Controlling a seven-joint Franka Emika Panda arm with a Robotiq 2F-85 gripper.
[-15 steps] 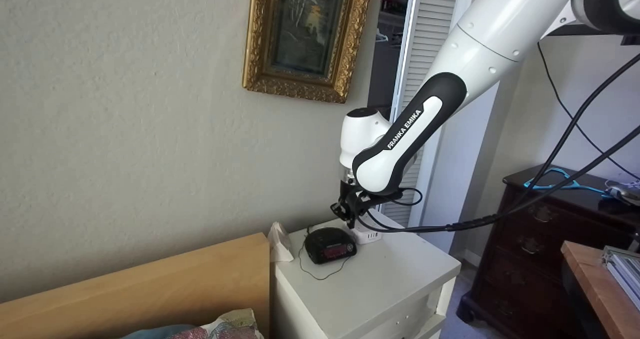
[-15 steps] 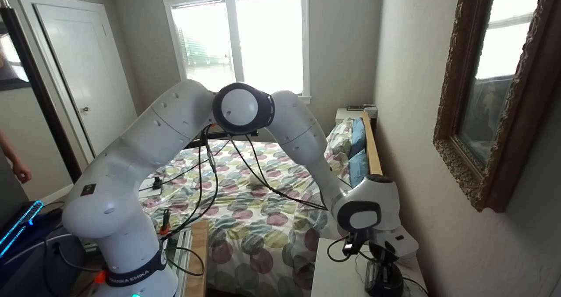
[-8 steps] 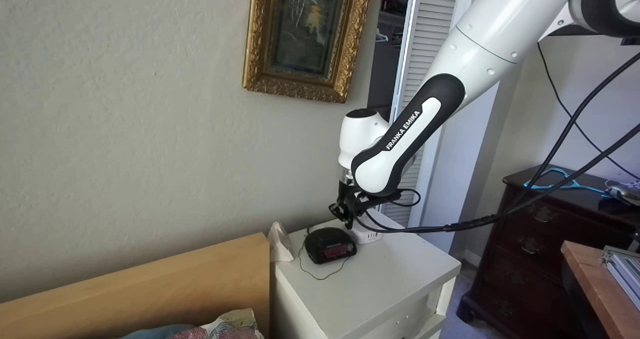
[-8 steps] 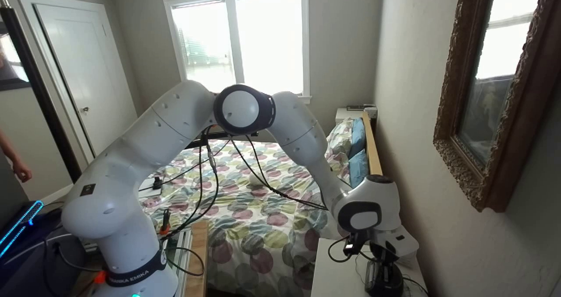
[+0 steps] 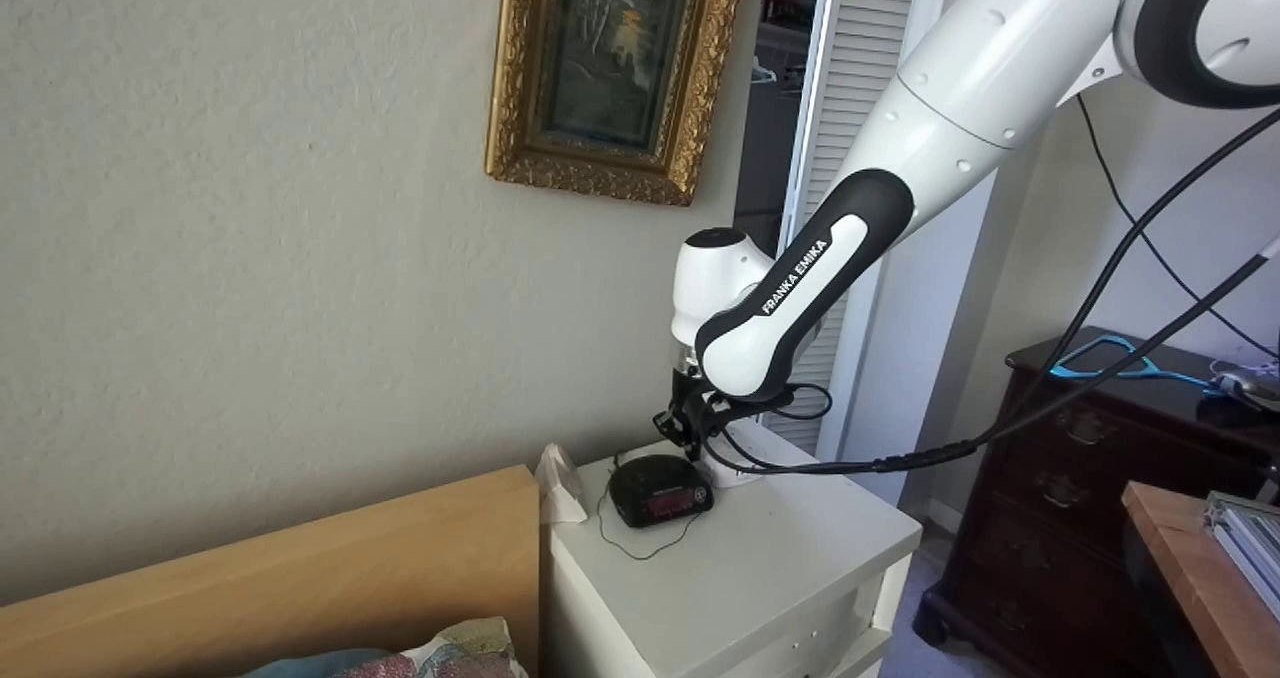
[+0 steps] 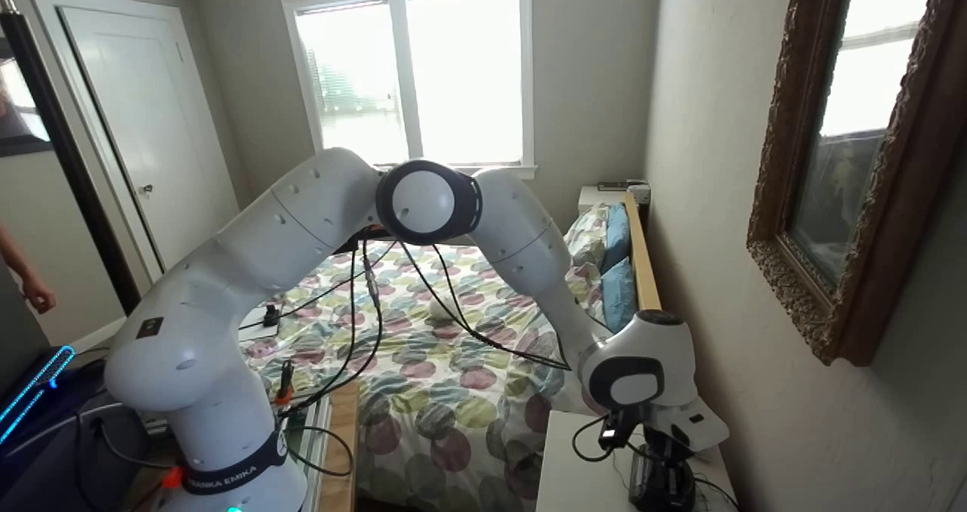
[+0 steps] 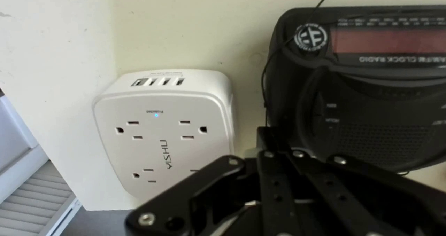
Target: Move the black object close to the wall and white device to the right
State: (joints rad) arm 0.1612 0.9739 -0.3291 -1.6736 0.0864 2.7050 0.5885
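The black object, a rounded clock radio [image 5: 660, 493] with a reddish display and thin cord, sits on the white nightstand [image 5: 780, 558] by the beige-grey wall [image 5: 300, 288]. It shows large at right in the wrist view [image 7: 376, 100]. The white device [image 7: 160, 135], an outlet block with a small blue light, lies beside it with a narrow gap between; in an exterior view the gripper partly hides it [image 5: 735, 474]. My gripper [image 7: 271, 136] is shut with nothing seen between its fingers. Its tips are low at that gap, against or just beside the radio's side; contact is unclear.
A white folded piece [image 5: 562, 488] stands at the nightstand's back corner next to the wooden headboard [image 5: 400, 548]. A gold-framed picture [image 5: 595, 173] hangs above. Arm cables [image 5: 860, 466] hang low over the nightstand. The radio's cord [image 7: 266, 69] runs near the fingertips.
My arm has come down a little, and the gripper has shifted slightly left toward the radio in an exterior view. The radio and white device have not visibly moved.
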